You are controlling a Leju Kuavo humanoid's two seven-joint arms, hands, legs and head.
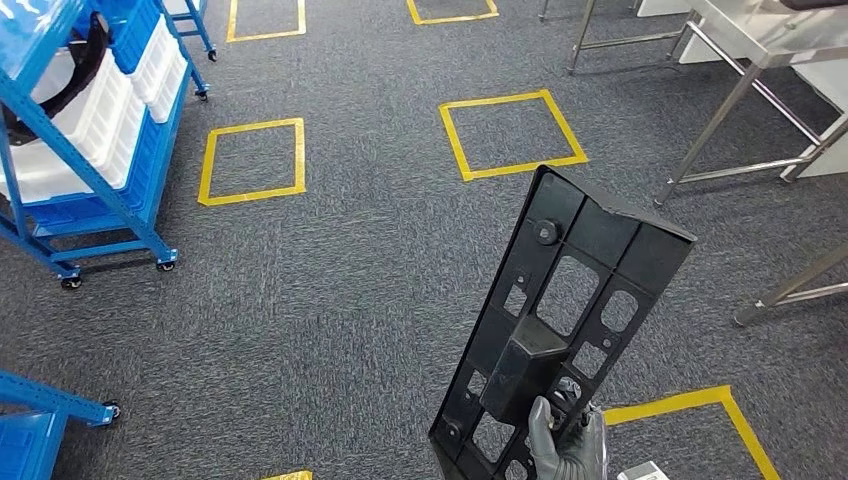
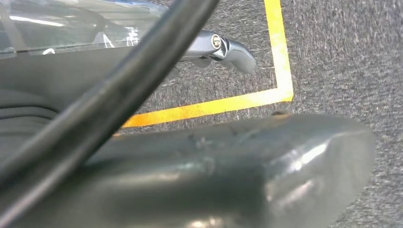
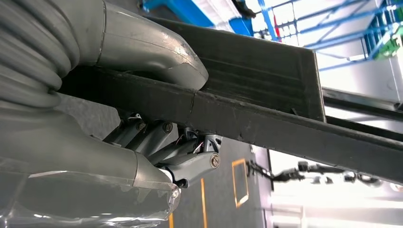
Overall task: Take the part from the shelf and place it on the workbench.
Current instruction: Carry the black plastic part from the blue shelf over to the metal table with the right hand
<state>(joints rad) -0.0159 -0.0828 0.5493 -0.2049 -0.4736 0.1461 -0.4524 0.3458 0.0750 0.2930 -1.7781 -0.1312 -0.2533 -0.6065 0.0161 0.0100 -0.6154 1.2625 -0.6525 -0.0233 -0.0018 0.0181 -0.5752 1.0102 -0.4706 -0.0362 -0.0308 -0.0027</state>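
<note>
The part (image 1: pixel 565 320) is a long black plastic panel with cut-outs and ribs, held upright and leaning to the right over the carpet. My right hand (image 1: pixel 568 440) grips its lower end near the bottom edge of the head view. In the right wrist view the thumb (image 3: pixel 142 42) presses on one side of the part's edge (image 3: pixel 256 118) and the fingers (image 3: pixel 190 161) curl against the other. My left hand (image 2: pixel 190 166) hangs over the carpet and holds nothing, with one finger (image 2: pixel 223 47) stretched out. The steel workbench (image 1: pixel 760 50) stands at the far right.
A blue wheeled shelf (image 1: pixel 90 130) with white bins stands at the left, and another blue frame (image 1: pixel 40 410) sits at the lower left. Yellow tape squares (image 1: pixel 512 135) mark the grey carpet. Steel table legs (image 1: pixel 790 290) stand at the right.
</note>
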